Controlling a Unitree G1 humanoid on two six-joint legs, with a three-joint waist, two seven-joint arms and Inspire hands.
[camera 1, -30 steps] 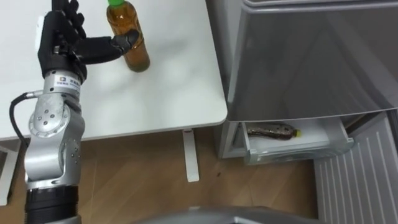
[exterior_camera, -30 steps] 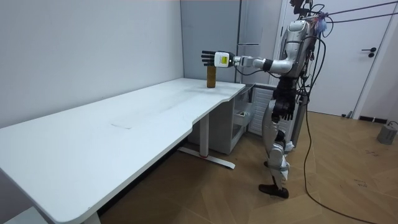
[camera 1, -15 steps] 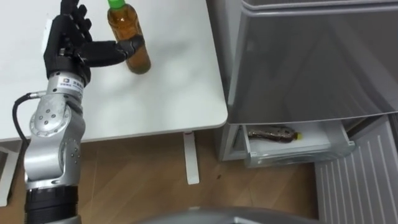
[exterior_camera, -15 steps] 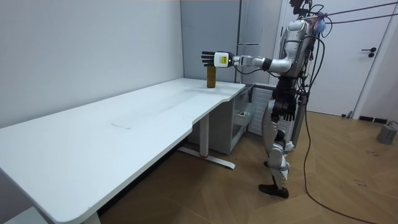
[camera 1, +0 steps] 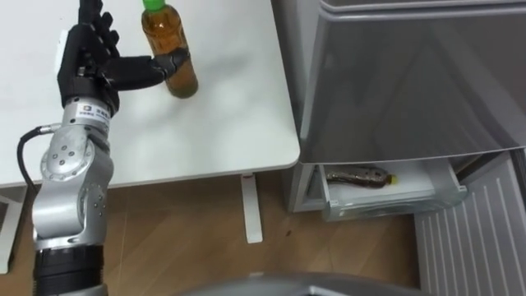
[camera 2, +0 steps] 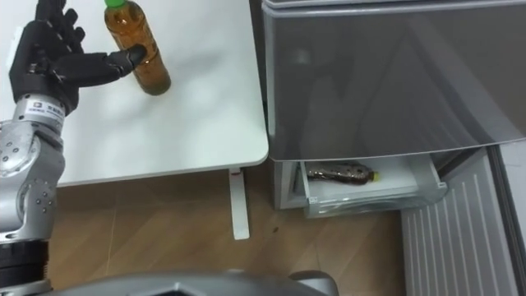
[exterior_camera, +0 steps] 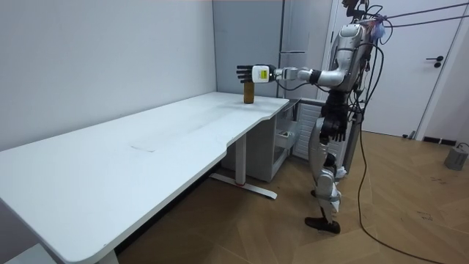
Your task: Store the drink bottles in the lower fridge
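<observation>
1. We see the left hand (camera 1: pixel 86 62) with fingers spread wide and thumb against the tea bottle (camera 1: pixel 170 49), upright near the worktop's (camera 1: pixel 222 123) right edge.
2. A second bottle (camera 1: pixel 358 174) lies in the open lower fridge drawer (camera 1: pixel 394 197).

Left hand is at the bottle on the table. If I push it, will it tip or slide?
Likely tips rather than slides: the bottle is tall and narrow, and the thumb of the left hand meets it well above its base. It looks nearly full, so fairly heavy. Being round, it would probably roll if toppled.
</observation>
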